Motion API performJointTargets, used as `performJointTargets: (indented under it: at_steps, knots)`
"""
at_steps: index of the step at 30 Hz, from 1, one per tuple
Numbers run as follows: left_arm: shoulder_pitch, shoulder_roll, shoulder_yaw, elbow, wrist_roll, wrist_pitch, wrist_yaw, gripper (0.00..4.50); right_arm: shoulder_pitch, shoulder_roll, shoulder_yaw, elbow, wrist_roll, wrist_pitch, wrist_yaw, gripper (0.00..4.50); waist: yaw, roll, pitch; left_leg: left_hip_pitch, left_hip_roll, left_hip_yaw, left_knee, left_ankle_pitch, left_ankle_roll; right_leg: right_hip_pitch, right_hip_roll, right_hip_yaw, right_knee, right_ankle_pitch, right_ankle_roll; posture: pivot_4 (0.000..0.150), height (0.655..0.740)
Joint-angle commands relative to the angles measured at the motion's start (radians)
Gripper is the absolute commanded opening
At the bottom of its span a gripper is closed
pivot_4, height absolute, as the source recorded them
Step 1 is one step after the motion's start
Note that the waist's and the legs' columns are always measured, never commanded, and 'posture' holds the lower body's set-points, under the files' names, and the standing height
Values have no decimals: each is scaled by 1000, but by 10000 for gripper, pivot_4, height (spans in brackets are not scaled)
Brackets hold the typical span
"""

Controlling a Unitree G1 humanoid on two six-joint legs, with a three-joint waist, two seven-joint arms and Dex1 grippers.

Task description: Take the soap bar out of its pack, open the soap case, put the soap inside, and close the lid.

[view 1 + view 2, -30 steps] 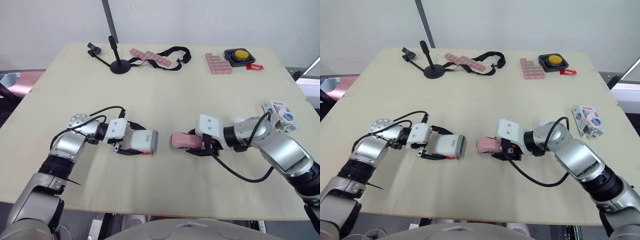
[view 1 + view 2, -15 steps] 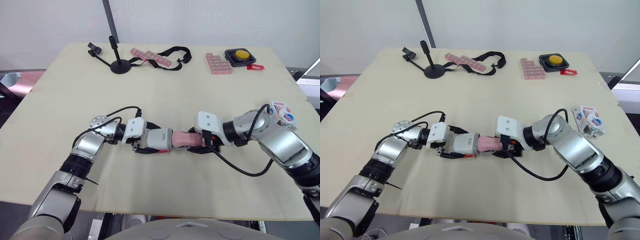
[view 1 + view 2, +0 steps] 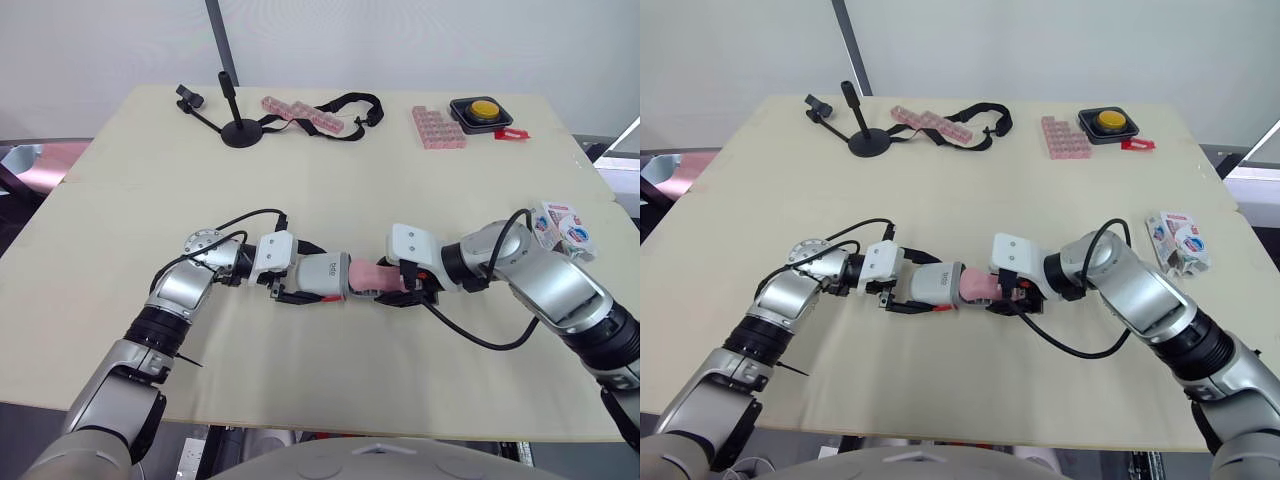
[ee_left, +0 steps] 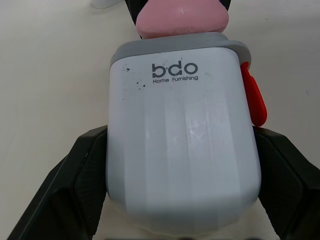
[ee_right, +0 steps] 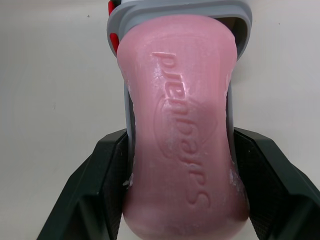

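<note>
Soap (image 5: 182, 100) clamped in right pincer (image 5: 180, 140), its tip at mouth of case (image 3: 322, 277) clamped by left pincer (image 4: 181, 145).

Lab, plain test table (image 3: 330, 190), yellow button (image 3: 482, 107)

pink soap bar (image 5: 182, 130), white soap case (image 4: 182, 150) with grey rim (image 4: 175, 44) and red clasp (image 4: 254, 97), pale beige table (image 3: 330, 180)

table (image 3: 320, 190) | stand (image 3: 240, 133) | strap (image 3: 350, 103) | pink blocks (image 3: 437, 128) | button box (image 3: 481, 112) | soap pack (image 3: 562, 225)
</note>
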Motion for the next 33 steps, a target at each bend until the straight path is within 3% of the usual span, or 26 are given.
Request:
performJointTargets:
  at_steps: [1,12,33]
  knots:
    - [-11,13,17,-29,-12,-3,0,34928,6,-14,-30,-15,1,-15,1,25651,0,0,0,0,0,0,0,0,0,0,0,0,0,0,0,1500,7395]
    - [-16,6,12,-28,-11,1,4,34928,-24,0,-41,-16,10,9,-2,25651,0,0,0,0,0,0,0,0,0,0,0,0,0,0,0,1500,7395]
    - [-6,-59,-5,-85,-7,63,47,34928,-165,28,74,-43,-33,106,0,25651,-1,0,0,0,0,0,0,0,0,0,0,0,0,0,0,1500,7395]
